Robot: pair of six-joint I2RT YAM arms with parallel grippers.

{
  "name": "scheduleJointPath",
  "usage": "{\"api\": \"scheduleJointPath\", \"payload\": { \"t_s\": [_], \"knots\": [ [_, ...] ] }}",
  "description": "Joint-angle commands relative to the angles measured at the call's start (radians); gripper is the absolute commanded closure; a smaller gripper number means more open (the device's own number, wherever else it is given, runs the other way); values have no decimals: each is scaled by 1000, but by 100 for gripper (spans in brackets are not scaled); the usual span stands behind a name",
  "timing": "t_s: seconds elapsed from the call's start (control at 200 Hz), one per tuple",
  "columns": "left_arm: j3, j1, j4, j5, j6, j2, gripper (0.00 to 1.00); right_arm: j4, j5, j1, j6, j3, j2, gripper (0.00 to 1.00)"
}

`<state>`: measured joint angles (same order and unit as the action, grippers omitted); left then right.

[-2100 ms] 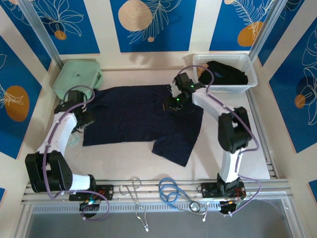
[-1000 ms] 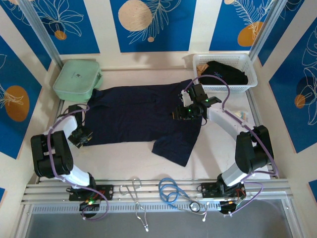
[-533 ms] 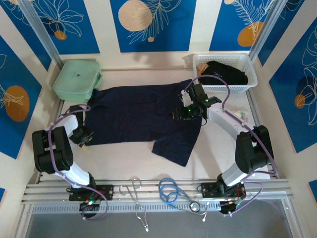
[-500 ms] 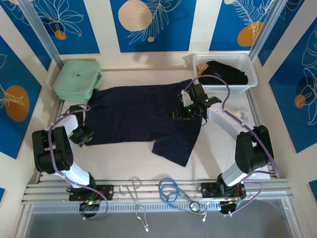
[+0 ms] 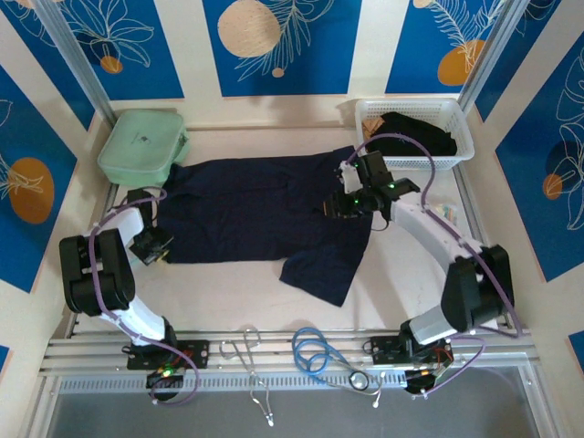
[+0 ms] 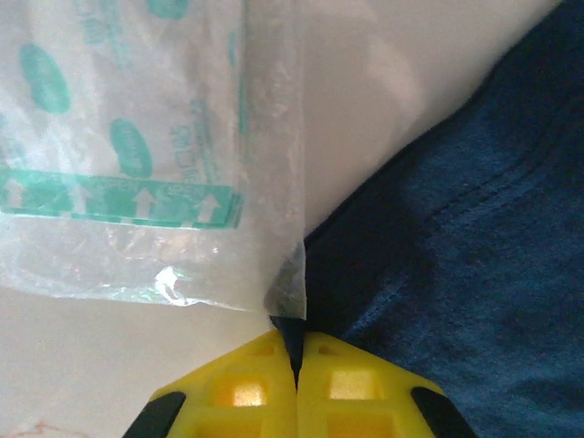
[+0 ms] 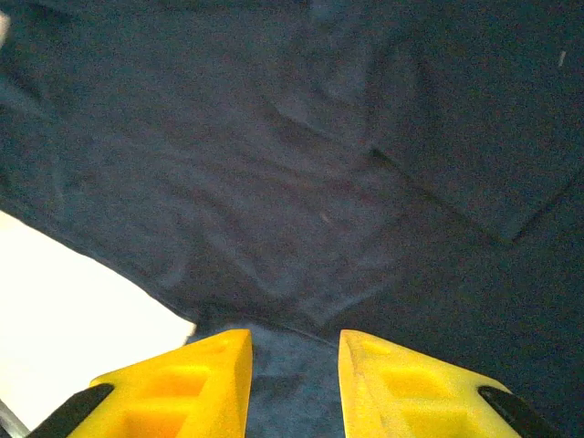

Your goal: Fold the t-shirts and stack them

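- The left gripper (image 6: 294,342) is closing tight on the edge of the navy t-shirt (image 5: 246,214), which is lying spread on the worktop (image 5: 228,292). A plastic bag (image 6: 137,164) is touching that spot, so it may be getting lifted too.
- The left arm is bending low at the shirt's left edge. The right gripper (image 7: 294,351) is hovering over the shirt's right side, fingers apart, nothing between them. It is not gripping.

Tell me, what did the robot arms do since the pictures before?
The left gripper went down and shut on the near-left corner of the navy t-shirt. The right gripper moved right and up above it. Shirt, basket and mint case stayed put.
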<state>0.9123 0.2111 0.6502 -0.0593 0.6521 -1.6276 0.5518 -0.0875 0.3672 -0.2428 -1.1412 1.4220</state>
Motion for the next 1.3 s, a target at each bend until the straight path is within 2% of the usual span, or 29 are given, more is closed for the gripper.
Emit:
{"api": "scheduleJointPath", "payload": {
  "t_s": [0.0,0.095,0.185,0.265,0.295,0.375,0.49,0.59,0.695,0.846,1.036,1.296],
  "knots": [
    [18,-7,-23,77,-43,-18,100,-81,-48,14,40,29,-184,67],
    [32,-9,-7,92,-72,8,100,-84,-111,18,109,37,-287,53],
    [45,-12,9,105,-101,24,100,-3,-157,22,176,0,-318,51],
    [50,-15,14,116,-122,36,100,148,-185,65,377,-22,-311,56],
    [50,-16,16,125,-124,42,100,200,-138,106,464,-17,-311,59],
    [50,-20,12,146,-119,58,100,265,147,275,649,43,-328,59],
    [42,-51,-3,137,-81,94,100,389,328,423,893,157,-346,58],
    [16,-85,-44,136,-30,130,100,452,377,471,1003,249,-354,56],
    [-11,-114,-86,138,9,156,100,458,382,530,1103,351,-364,49],
    [-27,-127,-103,123,18,167,100,345,378,582,1174,469,-331,45],
    [-44,-128,-106,107,12,188,100,262,374,636,1161,486,-240,45],
    [-46,-128,-97,90,6,224,100,191,379,664,1134,487,-131,55]
  ]
}}
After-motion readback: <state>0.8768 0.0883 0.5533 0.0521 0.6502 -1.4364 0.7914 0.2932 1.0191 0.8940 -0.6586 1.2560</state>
